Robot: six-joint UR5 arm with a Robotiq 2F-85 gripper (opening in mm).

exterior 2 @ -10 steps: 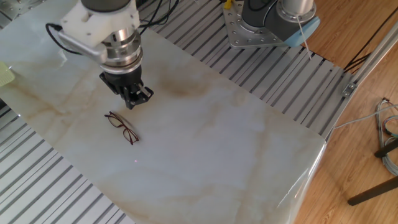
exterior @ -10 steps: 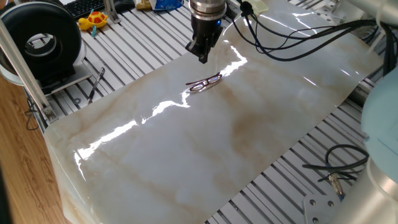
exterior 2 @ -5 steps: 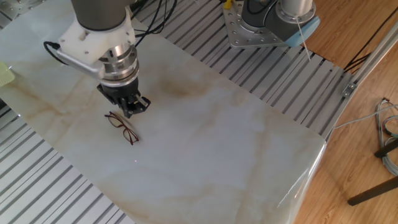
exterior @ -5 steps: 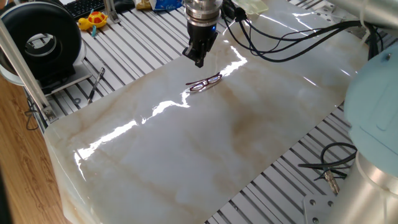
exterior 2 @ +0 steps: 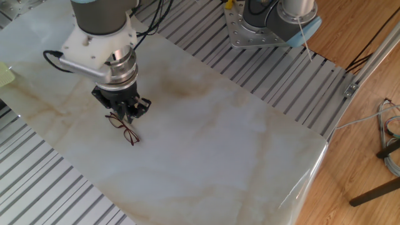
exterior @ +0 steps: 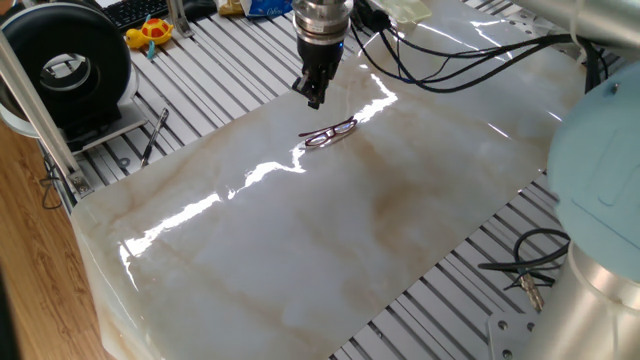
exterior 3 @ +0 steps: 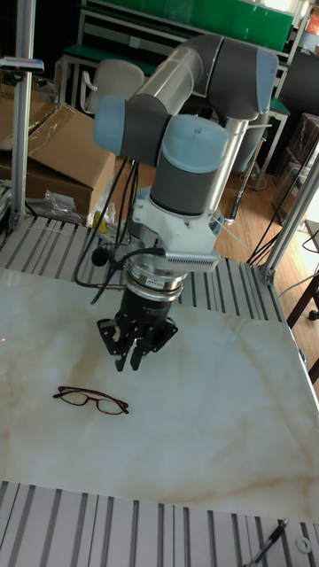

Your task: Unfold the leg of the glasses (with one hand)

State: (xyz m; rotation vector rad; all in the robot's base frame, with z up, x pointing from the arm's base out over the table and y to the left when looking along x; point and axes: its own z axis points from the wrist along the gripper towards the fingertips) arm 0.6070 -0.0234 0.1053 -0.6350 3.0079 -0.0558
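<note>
The glasses point(exterior: 330, 133) lie flat on the marble-patterned sheet point(exterior: 330, 250), thin and dark reddish-brown, and nothing touches them. They also show as the glasses point(exterior 2: 123, 127) and, left of centre in the tall view, the glasses point(exterior 3: 90, 400). My black gripper point(exterior: 314, 97) hangs from the silver wrist, pointing down. It hovers just above and behind one end of the frame. In the other fixed view the gripper point(exterior 2: 129, 113) overlaps the far end of the glasses. In the tall view the gripper point(exterior 3: 133, 358) is up and to the right of them. Its fingertips are partly open, with nothing between them.
A black pen-like tool point(exterior: 154, 136) lies on the slatted table left of the sheet, beside a round black device point(exterior: 70, 60). A yellow toy point(exterior: 150, 32) sits at the back. Loose cables point(exterior: 530, 265) lie at the right front. A second arm's base point(exterior 2: 275, 19) stands behind the sheet.
The gripper has shifted over the last second toward the end of the glasses, and now overlaps it in the other fixed view. The glasses have not moved.
</note>
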